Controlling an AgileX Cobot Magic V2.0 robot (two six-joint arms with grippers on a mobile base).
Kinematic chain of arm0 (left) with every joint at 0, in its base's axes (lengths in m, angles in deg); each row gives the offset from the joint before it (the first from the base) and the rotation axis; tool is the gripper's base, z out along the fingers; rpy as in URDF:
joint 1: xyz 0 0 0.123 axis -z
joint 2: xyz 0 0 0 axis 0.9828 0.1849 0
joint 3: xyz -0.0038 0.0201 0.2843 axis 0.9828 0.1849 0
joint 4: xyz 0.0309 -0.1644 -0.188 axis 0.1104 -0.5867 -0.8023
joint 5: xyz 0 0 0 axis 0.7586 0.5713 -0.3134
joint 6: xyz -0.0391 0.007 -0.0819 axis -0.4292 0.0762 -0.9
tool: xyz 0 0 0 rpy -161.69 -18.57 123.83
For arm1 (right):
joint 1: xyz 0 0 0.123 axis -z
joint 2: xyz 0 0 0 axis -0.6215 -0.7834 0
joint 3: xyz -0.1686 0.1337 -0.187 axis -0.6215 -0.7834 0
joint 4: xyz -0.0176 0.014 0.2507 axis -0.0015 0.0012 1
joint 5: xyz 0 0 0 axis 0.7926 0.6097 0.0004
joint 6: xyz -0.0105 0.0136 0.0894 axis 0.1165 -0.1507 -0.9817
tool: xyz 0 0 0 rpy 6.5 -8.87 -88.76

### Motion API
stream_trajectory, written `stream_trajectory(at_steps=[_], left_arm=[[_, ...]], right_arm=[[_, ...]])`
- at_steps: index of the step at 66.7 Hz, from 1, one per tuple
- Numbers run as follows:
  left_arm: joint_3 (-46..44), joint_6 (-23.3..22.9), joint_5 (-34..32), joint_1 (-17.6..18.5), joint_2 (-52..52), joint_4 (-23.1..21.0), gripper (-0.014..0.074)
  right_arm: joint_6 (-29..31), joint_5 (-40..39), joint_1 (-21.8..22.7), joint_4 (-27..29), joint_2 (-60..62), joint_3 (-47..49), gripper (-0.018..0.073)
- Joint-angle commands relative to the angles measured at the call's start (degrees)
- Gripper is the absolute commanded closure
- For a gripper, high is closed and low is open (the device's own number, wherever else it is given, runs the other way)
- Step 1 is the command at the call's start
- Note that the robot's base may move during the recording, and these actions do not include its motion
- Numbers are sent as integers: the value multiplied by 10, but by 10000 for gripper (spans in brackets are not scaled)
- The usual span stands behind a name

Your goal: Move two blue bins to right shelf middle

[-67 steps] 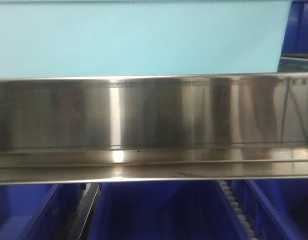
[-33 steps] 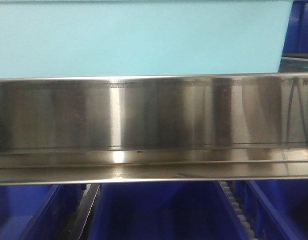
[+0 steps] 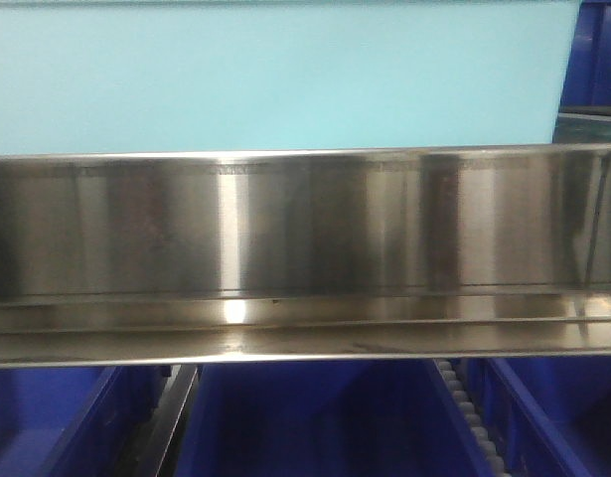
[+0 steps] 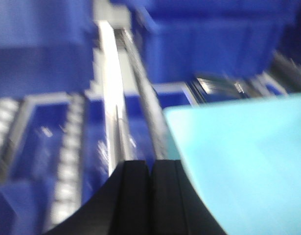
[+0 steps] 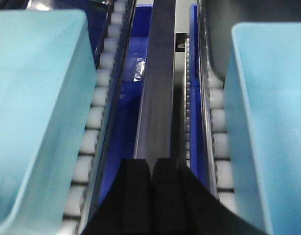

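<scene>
I'm hovering the left gripper [image 4: 150, 169] and right gripper [image 5: 151, 166], jaws together and empty, needing them parted to catch the pale sky-blue rectangular plastic bin [image 5: 37, 98] squarely by its rim.

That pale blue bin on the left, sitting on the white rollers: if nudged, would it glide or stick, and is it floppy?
The left pale blue bin would probably glide easily, since it rests on white rollers. Its plain smooth walls look slippery to grip. Its straight edges suggest stiff plastic, not floppy; weight cannot be judged.
</scene>
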Motion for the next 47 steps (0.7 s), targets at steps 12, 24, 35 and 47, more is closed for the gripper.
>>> stream_trajectory(at_steps=[12, 24, 35, 47], left_arm=[[-72, -229, 53, 88, 120, 156, 707], [-133, -264, 162, 127, 187, 186, 707], [-172, -264, 219, 134, 239, 187, 707], [-174, -264, 223, 134, 263, 175, 707]], right_arm=[[-191, 54, -128, -183, -99, 90, 706], [-206, 119, -175, -184, -170, 178, 706], [-206, 172, -179, -176, -234, 254, 706], [-205, 178, -181, -176, -289, 304, 624]])
